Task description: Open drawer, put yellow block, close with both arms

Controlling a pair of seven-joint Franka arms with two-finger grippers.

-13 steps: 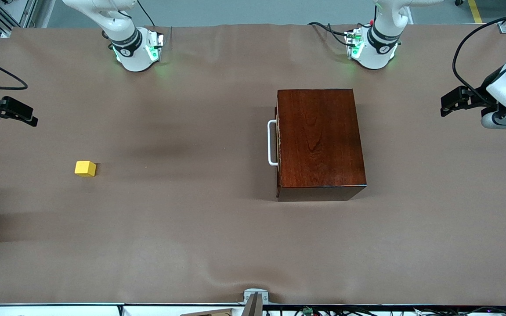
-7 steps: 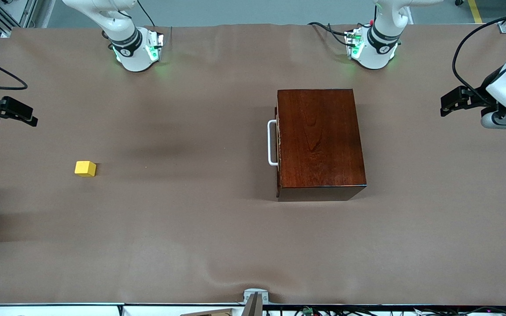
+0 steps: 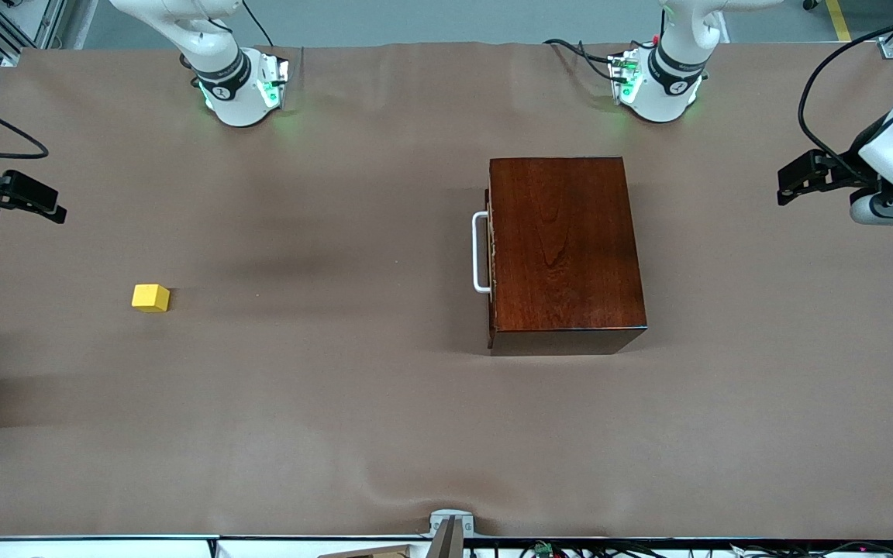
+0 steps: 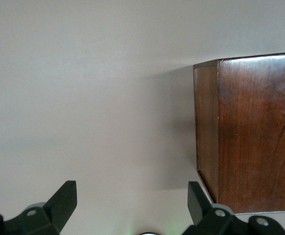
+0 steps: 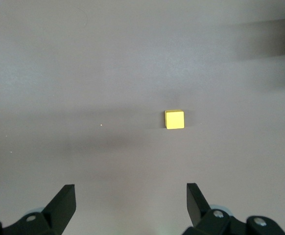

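Front view: closed drawer (image 3: 491, 249) handle faces right arm's end; both jaws open.

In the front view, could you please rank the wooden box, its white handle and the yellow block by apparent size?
1. wooden box
2. white handle
3. yellow block, though its footprint looks close to the thin handle's.

This is a robotics lab. Two white robot arms stand bolted at one long edge of a table (image 3: 384, 434) covered in plain brown sheeting, the right arm's base (image 3: 241, 93) and the left arm's base (image 3: 660, 89) both lit green. Black cables (image 3: 578, 54) trail beside the left arm's base, and aluminium framing (image 3: 24, 23) stands just off the table's corner near the right arm's base.
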